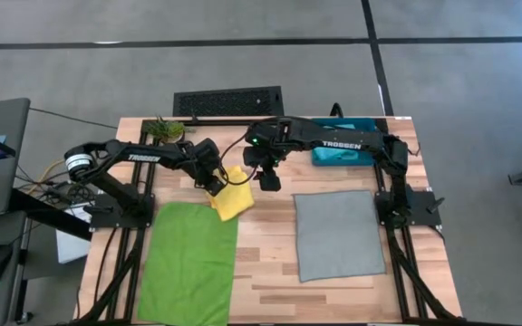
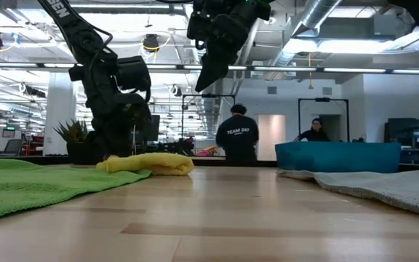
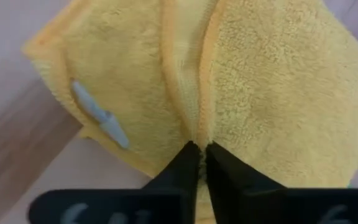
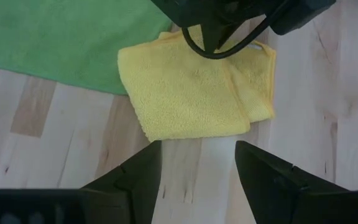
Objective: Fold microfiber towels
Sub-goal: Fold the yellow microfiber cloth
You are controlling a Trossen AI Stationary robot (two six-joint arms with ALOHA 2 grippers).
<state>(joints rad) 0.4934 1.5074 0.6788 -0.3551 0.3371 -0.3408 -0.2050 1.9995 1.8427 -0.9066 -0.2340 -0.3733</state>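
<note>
On the tabletop [image 1: 270,272], one big towel [image 1: 188,263] lies flat on the left side and another flat towel [image 1: 338,235] lies on the right. A small folded towel [image 1: 232,201] sits between them, farther back, with one corner on the left towel. The left tool [image 1: 214,186] touches the folded towel at its left edge. The right tool [image 1: 267,180] hangs above, just right of it. A bin [image 1: 343,149] stands at the back right, and a plant [image 1: 165,129] at the back left.

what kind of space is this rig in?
Looks like a large open lab or workshop: exposed ceiling ducts, a butcher-block table on bare concrete floor, and people at work behind it.
</note>
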